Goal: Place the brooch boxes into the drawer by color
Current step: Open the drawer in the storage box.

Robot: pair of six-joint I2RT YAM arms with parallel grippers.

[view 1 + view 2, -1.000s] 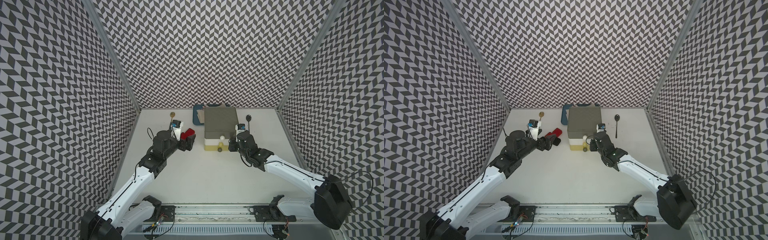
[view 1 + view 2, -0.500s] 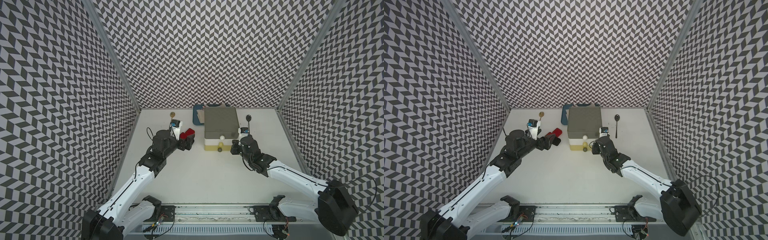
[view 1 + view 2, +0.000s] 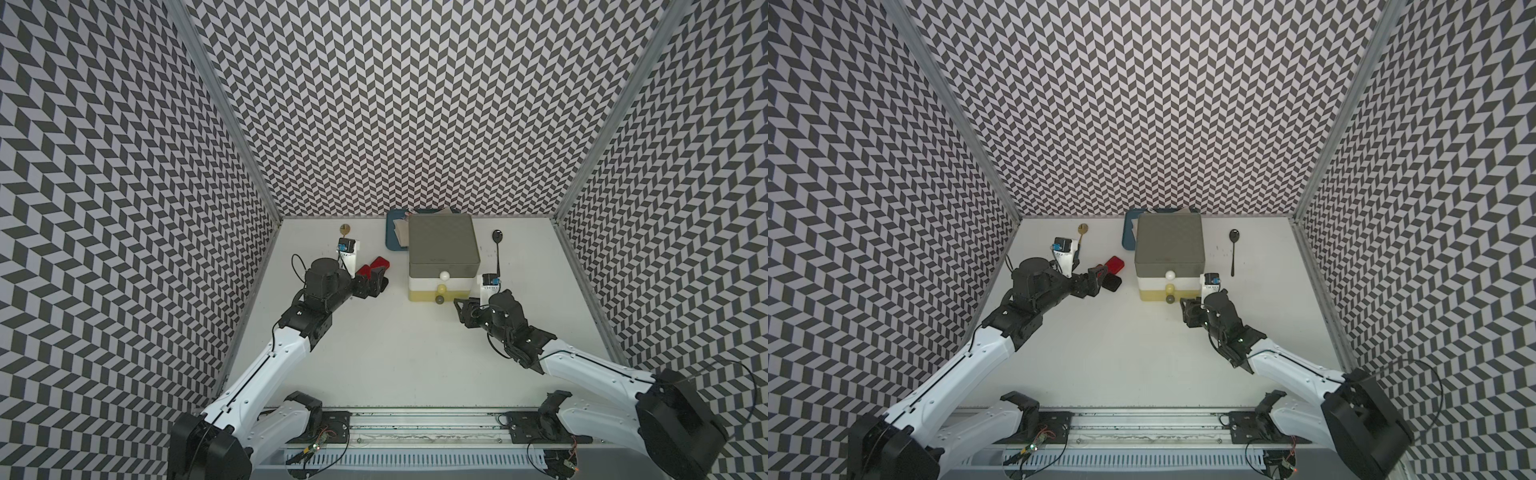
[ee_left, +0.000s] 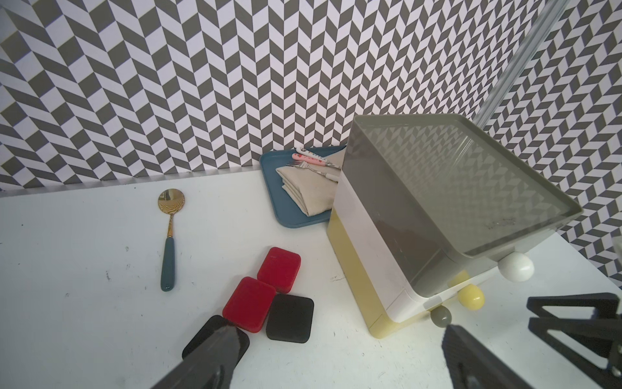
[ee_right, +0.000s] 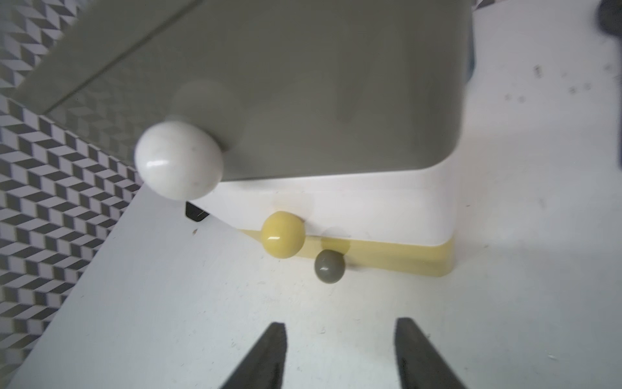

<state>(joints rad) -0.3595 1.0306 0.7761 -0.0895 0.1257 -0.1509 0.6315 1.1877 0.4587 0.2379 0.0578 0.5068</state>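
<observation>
The drawer (image 3: 442,245), a grey, white and yellow chest with three ball knobs, stands at the back middle with all tiers pushed in. Left of it lie the brooch boxes: two red (image 4: 279,269) (image 4: 249,303) and two black (image 4: 290,318) (image 4: 202,340), touching in a cluster. My left gripper (image 3: 376,280) hovers open over them, and one finger (image 4: 208,360) covers part of the nearer black box. My right gripper (image 5: 341,325) is open and empty, a short way in front of the grey bottom knob (image 5: 329,266).
A blue tray (image 4: 292,215) with a folded napkin and forks sits behind the chest's left side. A gold spoon with a teal handle (image 4: 170,235) lies left of the boxes. A black spoon (image 3: 497,249) lies right of the chest. Patterned walls close three sides.
My right gripper has drawn back from the chest's front toward the table's near side and opened. The left arm has barely moved.
</observation>
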